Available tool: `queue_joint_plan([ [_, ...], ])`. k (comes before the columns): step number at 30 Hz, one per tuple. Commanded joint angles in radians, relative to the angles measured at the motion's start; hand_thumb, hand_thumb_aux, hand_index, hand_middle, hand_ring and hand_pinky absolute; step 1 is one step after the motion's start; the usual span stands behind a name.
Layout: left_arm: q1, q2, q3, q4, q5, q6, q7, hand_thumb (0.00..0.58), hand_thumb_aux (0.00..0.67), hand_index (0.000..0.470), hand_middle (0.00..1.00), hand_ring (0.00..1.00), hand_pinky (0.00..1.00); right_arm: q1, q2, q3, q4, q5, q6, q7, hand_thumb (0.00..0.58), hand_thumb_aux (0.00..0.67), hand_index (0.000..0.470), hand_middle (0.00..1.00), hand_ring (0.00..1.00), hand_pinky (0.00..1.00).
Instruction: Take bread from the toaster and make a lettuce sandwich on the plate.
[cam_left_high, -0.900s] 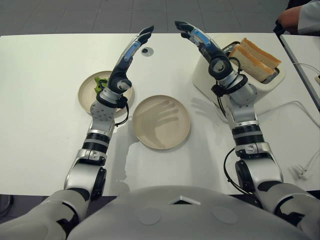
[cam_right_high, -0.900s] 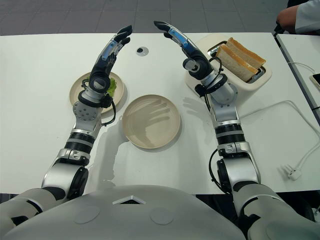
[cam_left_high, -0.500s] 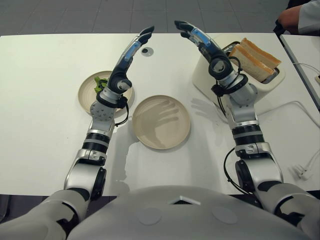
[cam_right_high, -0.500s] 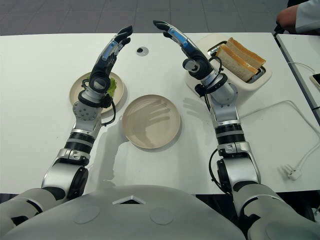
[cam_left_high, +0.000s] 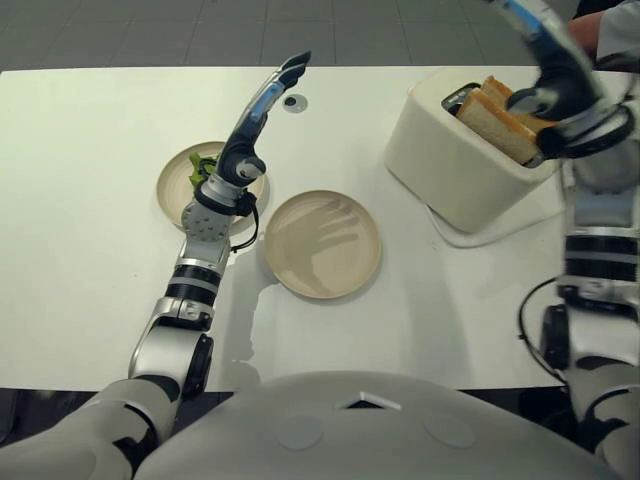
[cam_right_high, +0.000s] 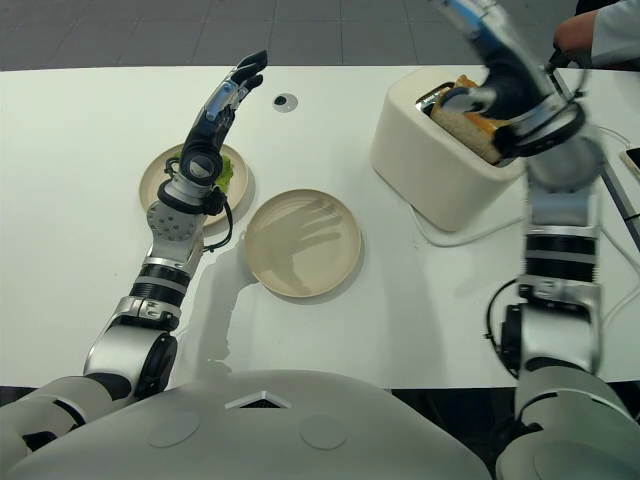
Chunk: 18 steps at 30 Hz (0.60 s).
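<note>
The plate (cam_left_high: 322, 250) lies nearest me, bare, at the middle of the table (cam_left_high: 90, 260). This is where the sandwich has to be built. Just beyond it to the left is a small dish (cam_left_high: 172, 190) holding the lettuce (cam_left_high: 203, 167). I judge the leaf to be limp, light and easily torn, so it wants a gentle pinch at its edge rather than a squeeze.

Farther back on the right is the toaster (cam_left_high: 450, 165), with the bread (cam_left_high: 497, 118) in its slots: two slices side by side, their tops well clear of the housing. I expect toast to be light, dry and fairly stiff, but crumbly at the crust and quick to crack if pinched hard. I would grip the exposed upper part across its two flat faces and lift straight along the slot, so it does not jam or snap against the rim.

My left hand (cam_left_high: 262, 100) is raised above the dish, fingers stretched out and apart, pointing away toward the far edge and holding nothing; the forearm slants up from beside the plate. My right hand (cam_left_high: 552, 72) hangs over the toaster, close above the slices, with its upper part running off the frame. It is spread, but I cannot tell whether it touches the bread.
</note>
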Motion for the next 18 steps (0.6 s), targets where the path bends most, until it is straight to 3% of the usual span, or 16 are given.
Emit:
queue_joint_plan([
  [1, -0.004, -0.003, -0.009, 0.003, 0.013, 0.007, -0.003, 0.0, 0.0, 0.0, 0.0, 0.0, 0.0, 0.004, -0.139, -0.004, 0.135, -0.219, 0.116, -0.105, 0.0, 0.0, 0.0, 0.07, 0.07, 0.07],
  [5, 0.004, 0.002, -0.007, 0.001, 0.01, 0.008, -0.003, 0.0, 0.0, 0.0, 0.0, 0.0, 0.0, -0.023, -0.189, 0.104, 0.337, -0.294, 0.206, -0.094, 0.0, 0.0, 0.0, 0.05, 0.05, 0.05],
  [10, 0.009, 0.006, -0.006, 0.002, 0.007, 0.007, -0.005, 0.0, 0.0, 0.0, 0.0, 0.0, 0.0, -0.037, -0.21, 0.194, 0.434, -0.296, 0.229, -0.059, 0.0, 0.0, 0.0, 0.05, 0.05, 0.05],
  [11, 0.009, 0.006, -0.006, 0.003, 0.007, 0.007, -0.005, 0.0, 0.0, 0.0, 0.0, 0.0, 0.0, -0.036, -0.212, 0.205, 0.441, -0.29, 0.224, -0.053, 0.036, 0.021, 0.015, 0.04, 0.04, 0.04],
  [12, 0.009, 0.006, -0.006, 0.003, 0.007, 0.007, -0.004, 0.0, 0.0, 0.0, 0.0, 0.0, 0.0, -0.033, -0.211, 0.213, 0.442, -0.279, 0.218, -0.044, 0.328, 0.229, 0.16, 0.04, 0.04, 0.04],
  [13, 0.009, 0.006, -0.005, 0.003, 0.008, 0.007, -0.004, 0.0, 0.0, 0.0, 0.0, 0.0, 0.0, -0.032, -0.211, 0.22, 0.442, -0.27, 0.212, -0.038, 0.485, 0.399, 0.28, 0.04, 0.04, 0.04],
  [14, 0.009, 0.006, -0.005, 0.003, 0.008, 0.007, -0.003, 0.0, 0.0, 0.0, 0.0, 0.0, 0.0, -0.032, -0.213, 0.227, 0.443, -0.262, 0.209, -0.036, 0.541, 0.497, 0.348, 0.04, 0.04, 0.04],
  [15, 0.009, 0.007, -0.005, 0.003, 0.008, 0.007, -0.004, 0.0, 0.0, 0.0, 0.0, 0.0, 0.0, -0.033, -0.215, 0.231, 0.441, -0.253, 0.203, -0.037, 0.58, 0.67, 0.47, 0.04, 0.04, 0.04],
  [18, 0.009, 0.009, -0.003, 0.002, 0.006, 0.008, -0.003, 0.0, 0.0, 0.0, 0.0, 0.0, 0.0, -0.035, -0.213, 0.229, 0.42, -0.203, 0.171, -0.031, 0.58, 0.67, 0.47, 0.11, 0.11, 0.11],
])
